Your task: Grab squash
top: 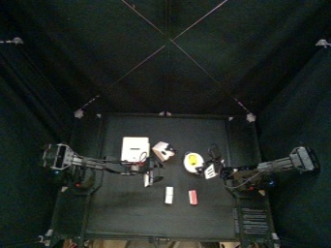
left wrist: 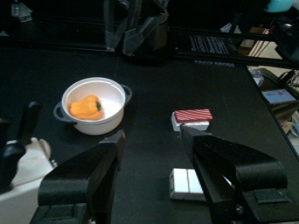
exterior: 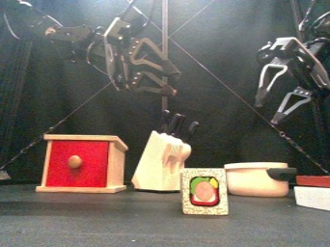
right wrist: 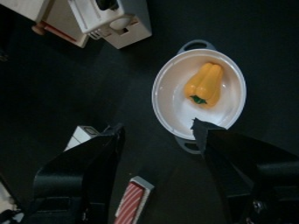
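Note:
The squash (right wrist: 204,82) is a yellow lump lying inside a white two-handled pot (right wrist: 173,103). The top view shows the squash (top: 193,159) right of the table's middle. My right gripper (right wrist: 158,175) hangs above the pot, open, with nothing between its jaws. In the front view the right gripper (exterior: 287,75) is high over the pot (exterior: 258,179), whose wall hides the squash. My left gripper (left wrist: 152,175) is also open and empty, held up on the left. The left wrist view shows the squash (left wrist: 84,108) in the pot some way ahead of it.
A red box with a wooden frame (exterior: 85,162) and a knife block (exterior: 165,159) stand behind the table's middle. A small picture block (exterior: 204,191) stands at the front. A red-striped block (left wrist: 193,117) and a white block (left wrist: 184,182) lie near the pot.

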